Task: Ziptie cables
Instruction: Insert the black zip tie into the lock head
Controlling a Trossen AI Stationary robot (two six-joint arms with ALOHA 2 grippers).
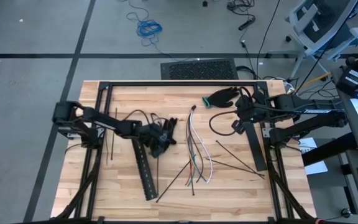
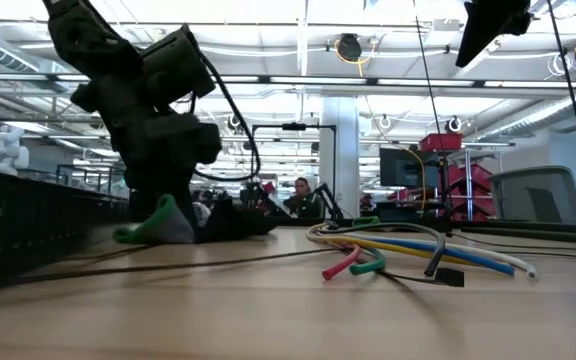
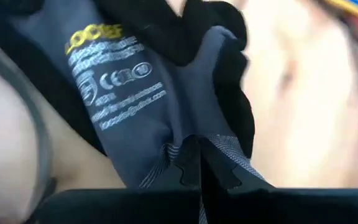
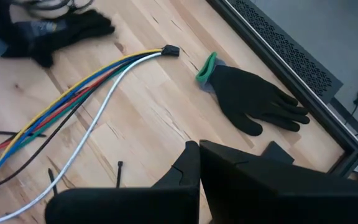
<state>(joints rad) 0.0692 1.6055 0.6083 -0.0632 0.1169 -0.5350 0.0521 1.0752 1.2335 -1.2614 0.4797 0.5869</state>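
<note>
The cables (image 1: 196, 149), thin wires in white, red, green, orange and blue, lie loose on the wooden table's middle, also in the right wrist view (image 4: 86, 81). Thin dark zipties (image 1: 174, 179) lie scattered beside them, more on the right (image 1: 241, 158). My left gripper (image 1: 156, 138) is low over the table, left of the cables, shut on a dark grey and black glove (image 3: 123, 93). My right gripper (image 4: 199, 155) hangs shut and empty high above the table's far right. My left gripper pinches the glove's grey cloth (image 3: 173, 152) between its two fingertips, coming steeply from above. The cloth gathers in small creases at the tips. One layer or several, I cannot tell. The glove's black part (image 2: 233, 218) rests on the table.
A long black slotted rail (image 1: 143, 169) lies on the table just near of my left gripper, and another dark rail (image 1: 253, 146) lies on the right. A second black glove with a green cuff (image 1: 222, 97) rests at the far side, beyond the cables' plug end.
</note>
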